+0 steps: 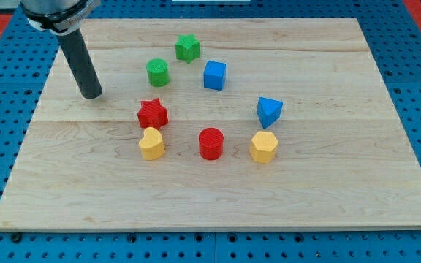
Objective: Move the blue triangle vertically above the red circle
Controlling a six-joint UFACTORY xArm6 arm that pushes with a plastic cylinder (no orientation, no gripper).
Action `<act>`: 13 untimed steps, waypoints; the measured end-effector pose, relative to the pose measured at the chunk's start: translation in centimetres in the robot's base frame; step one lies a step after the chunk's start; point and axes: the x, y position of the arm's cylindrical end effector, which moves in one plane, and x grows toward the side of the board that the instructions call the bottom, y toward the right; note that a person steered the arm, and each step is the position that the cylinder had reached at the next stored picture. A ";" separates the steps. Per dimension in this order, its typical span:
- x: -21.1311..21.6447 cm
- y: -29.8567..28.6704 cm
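Note:
The blue triangle (269, 111) lies right of centre on the wooden board (342, 183). The red circle (211, 142) stands below and to its left, near the middle. My tip (92, 95) rests on the board at the upper left, far left of both blocks and left of the red star (152, 114). It touches no block.
A green star (187, 47) and a green cylinder (158, 72) sit near the top. A blue cube (214, 74) is right of them. A yellow heart (151, 143) lies left of the red circle, a yellow hexagon (264, 147) right of it.

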 end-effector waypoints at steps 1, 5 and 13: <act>0.0 0.0; 0.0 0.1; 11.3 34.5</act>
